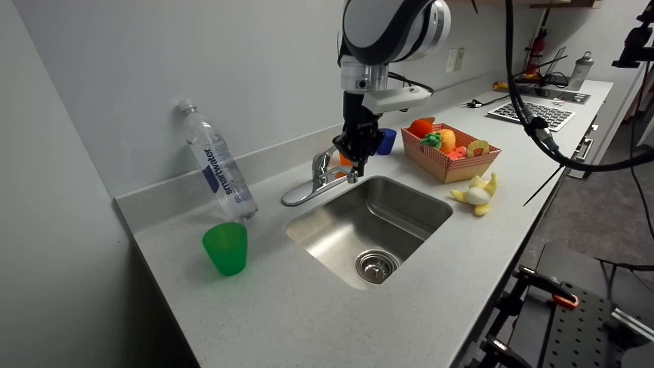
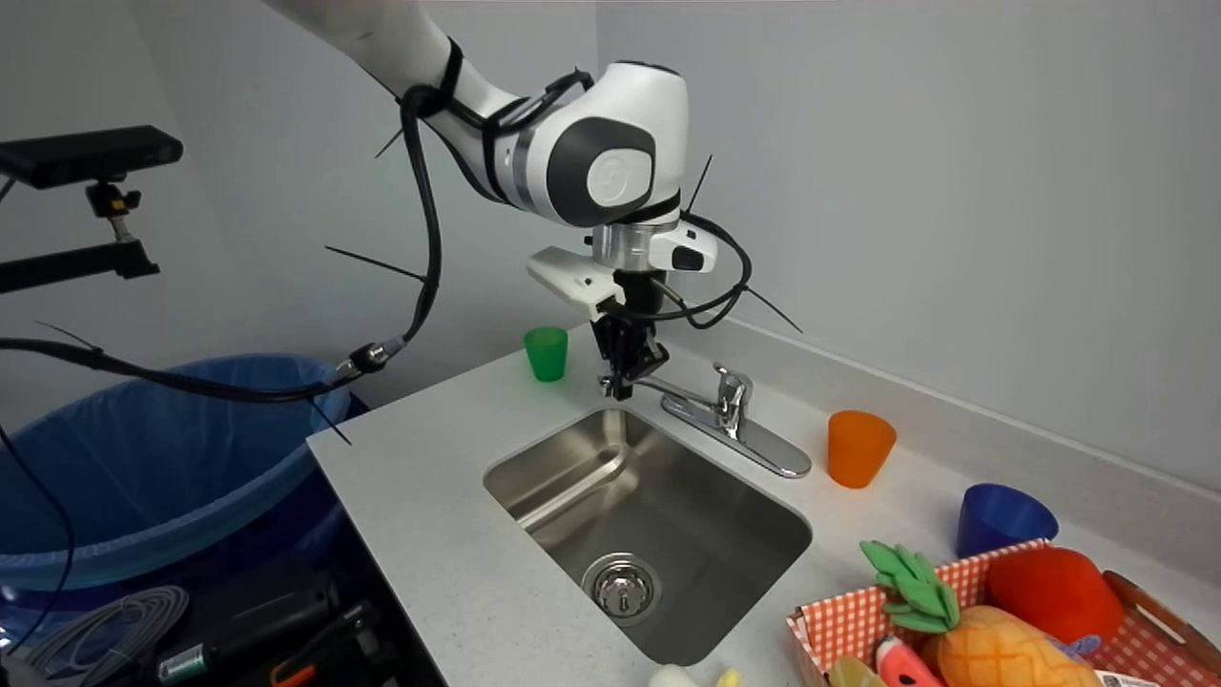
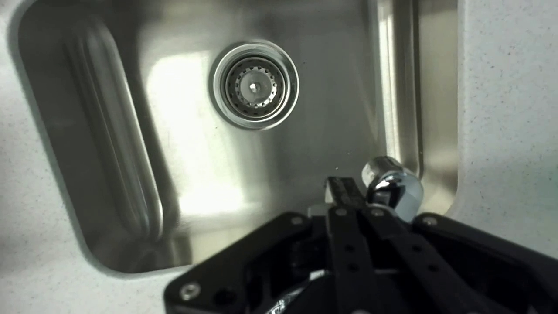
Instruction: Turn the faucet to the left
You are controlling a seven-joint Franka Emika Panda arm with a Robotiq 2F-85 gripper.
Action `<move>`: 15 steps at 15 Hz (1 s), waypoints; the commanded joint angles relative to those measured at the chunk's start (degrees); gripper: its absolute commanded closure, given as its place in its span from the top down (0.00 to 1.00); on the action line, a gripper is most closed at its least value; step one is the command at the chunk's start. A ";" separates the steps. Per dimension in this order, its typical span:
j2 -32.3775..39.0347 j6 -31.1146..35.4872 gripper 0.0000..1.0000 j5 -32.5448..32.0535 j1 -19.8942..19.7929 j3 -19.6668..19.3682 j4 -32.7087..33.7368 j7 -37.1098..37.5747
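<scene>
On the L in an exterior view there's a water bottle (image 1: pixel 223 166) tilted against the wall (image 1: pixel 276 76), green cup (image 1: pixel 227 249) nearby. Then the tap (image 1: pixel 318 176), btwn wall & sink (image 1: pixel 347 232). The gripper (image 1: pixel 359 169) is just beside its spout tip (image 1: pixel 352 177), fingers (image 3: pixel 346 192) pressed together, can't tell if touching tho. To the R, basket (image 1: pixel 426 162) w/ toys (image 1: pixel 446 139) & yellow toy (image 1: pixel 477 196).

Bottle (image 1: pixel 220 168) reads "smartwater", dark letters running lengthwise, in an exterior view. Small label (image 2: pixel 181 665) on a black item (image 2: pixel 262 625), too tiny to read; same for the white tag (image 2: pixel 1126 679) in the basket (image 2: pixel 828 625).
</scene>
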 commanded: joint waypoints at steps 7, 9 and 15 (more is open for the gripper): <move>4.47 -0.68 0.00 -5.98 2.73 -3.26 6.34 26.89; 6.05 -2.15 0.00 -5.82 2.86 -3.38 8.52 28.76; 3.71 -7.66 0.00 -4.31 2.42 -3.23 7.49 26.75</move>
